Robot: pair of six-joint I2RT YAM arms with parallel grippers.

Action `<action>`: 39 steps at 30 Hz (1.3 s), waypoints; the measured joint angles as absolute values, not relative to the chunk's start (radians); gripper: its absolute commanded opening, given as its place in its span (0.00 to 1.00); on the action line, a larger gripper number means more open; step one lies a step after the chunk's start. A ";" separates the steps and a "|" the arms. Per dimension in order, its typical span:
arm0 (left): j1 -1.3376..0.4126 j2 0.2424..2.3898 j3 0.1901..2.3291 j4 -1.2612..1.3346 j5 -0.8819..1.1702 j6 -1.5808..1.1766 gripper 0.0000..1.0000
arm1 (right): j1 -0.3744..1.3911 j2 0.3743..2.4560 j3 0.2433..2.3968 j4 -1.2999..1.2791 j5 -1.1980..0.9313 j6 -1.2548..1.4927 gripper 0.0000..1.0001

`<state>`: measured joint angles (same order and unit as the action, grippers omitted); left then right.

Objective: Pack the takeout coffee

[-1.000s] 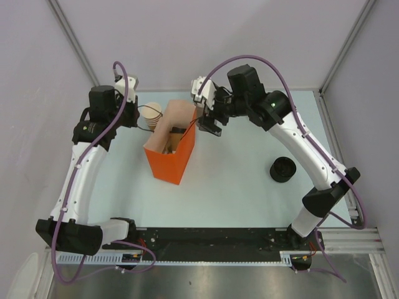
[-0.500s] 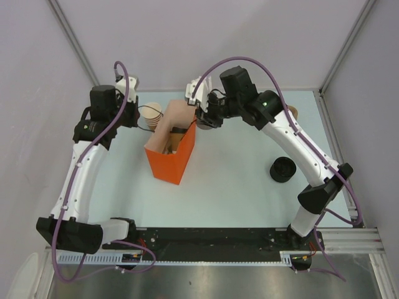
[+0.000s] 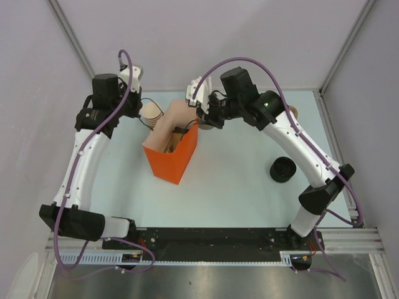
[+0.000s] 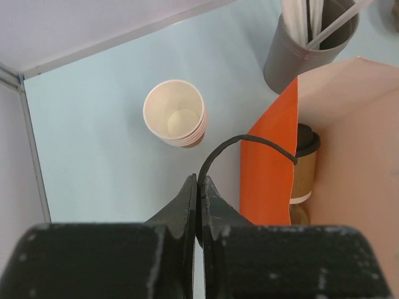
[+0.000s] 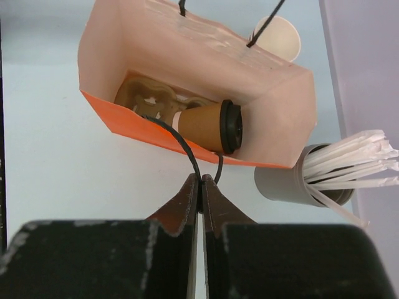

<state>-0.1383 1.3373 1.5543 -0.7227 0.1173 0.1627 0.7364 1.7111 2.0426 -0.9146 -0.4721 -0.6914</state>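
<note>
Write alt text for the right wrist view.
The right gripper, shut, pinches the black cord handle of an open orange bag holding a lidded brown coffee cup. A grey cup of white sticks stands beside the bag.

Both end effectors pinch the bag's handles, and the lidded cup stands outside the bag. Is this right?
Not quite. The right wrist view shows the lidded cup inside the bag. The left end effector and right end effector do pinch its handles.
</note>
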 measured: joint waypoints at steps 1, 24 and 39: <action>-0.146 1.346 1.567 -0.723 0.118 0.167 0.03 | 0.738 1.705 2.042 -0.916 -0.466 -0.690 0.05; -0.448 1.605 1.883 -0.772 0.159 0.256 0.01 | 0.780 1.418 1.816 -0.912 -0.345 -0.642 0.06; -0.556 1.802 2.124 -0.810 0.187 0.274 0.02 | 0.788 1.352 1.802 -0.915 -0.345 -0.632 0.06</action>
<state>-0.5556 1.8015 2.1239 -0.8104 0.1871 0.2741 0.7876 1.3518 1.8023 -0.9150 -0.3447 -0.6315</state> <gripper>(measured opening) 0.033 0.061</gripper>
